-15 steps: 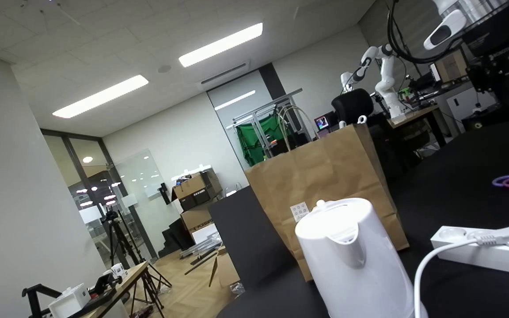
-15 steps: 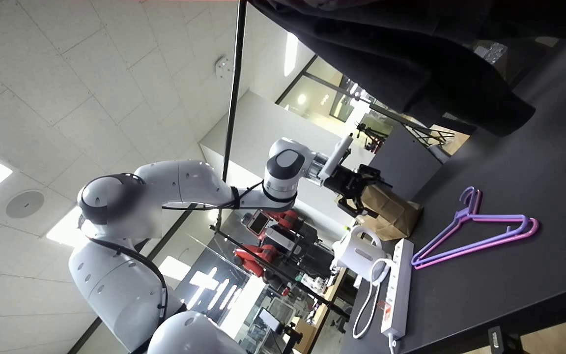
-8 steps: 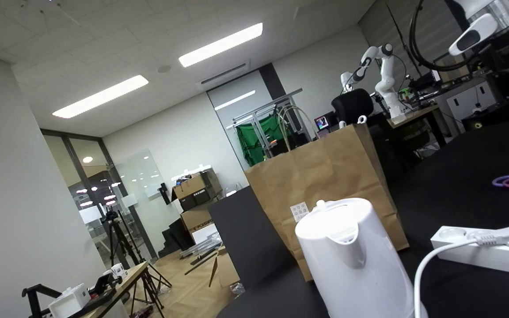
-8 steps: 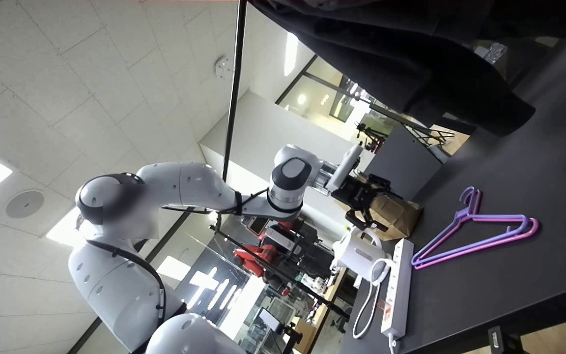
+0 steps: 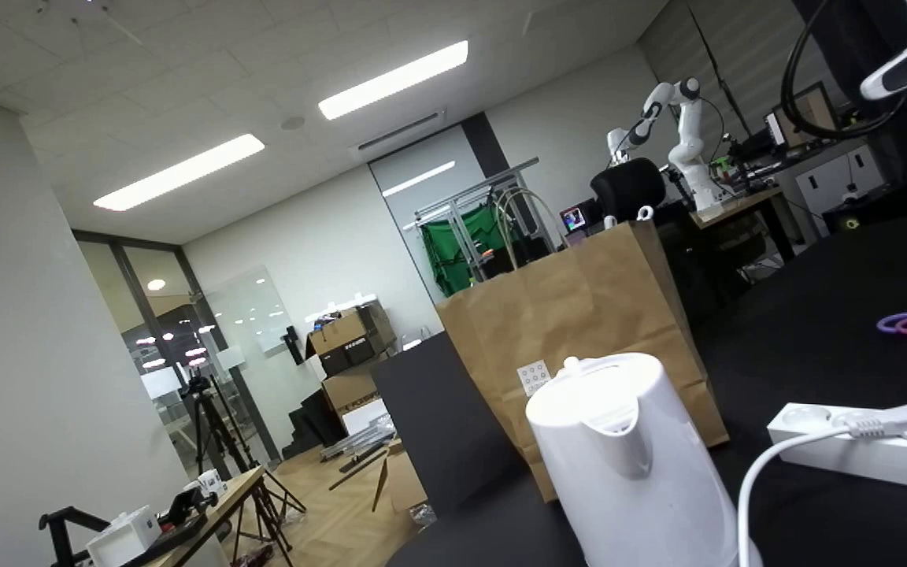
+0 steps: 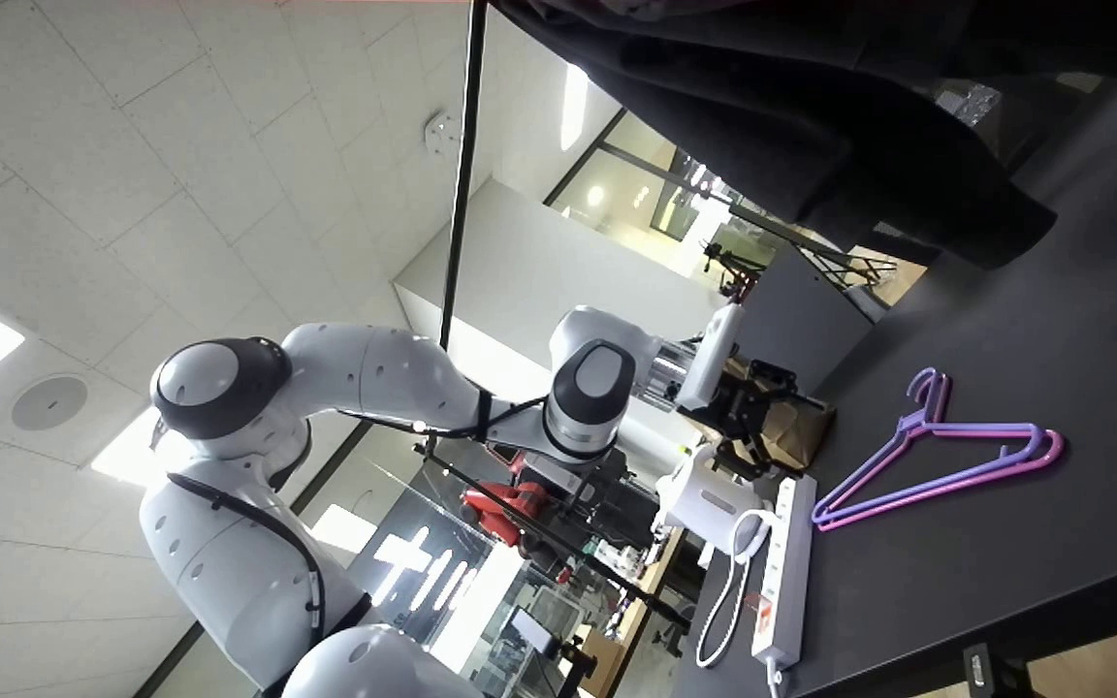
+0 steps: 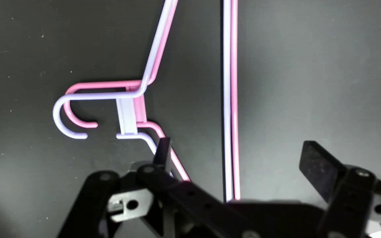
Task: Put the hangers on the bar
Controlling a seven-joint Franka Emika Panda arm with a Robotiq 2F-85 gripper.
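Two thin hangers lie flat on the dark table, nearly stacked. The purple hanger [image 6: 985, 427] is on top and the pink hanger [image 6: 1058, 448] sits slightly offset under it. In the wrist view, the purple hanger [image 7: 227, 99] and pink hanger [image 7: 234, 99] show hooks at left and long bars running down the middle. My gripper [image 7: 238, 153] is open and empty. It hangs above the table, its fingers appearing either side of the long bars. In an exterior view, the gripper [image 6: 811, 436] is apart from the hangers. A thin black bar [image 6: 462, 174] joins a black post.
A white kettle [image 6: 709, 499], a power strip [image 6: 786, 572] with a white cable [image 6: 735, 611] and a brown paper bag [image 5: 571, 331] stand near the gripper. Dark cloth [image 6: 811, 126] hangs at the top of an exterior view. A black clamp [image 6: 990, 669] sits at the table edge.
The arm and open gripper have moved toward the hangers, going right and down in one exterior view and partly out of frame in another. The hangers have not moved.
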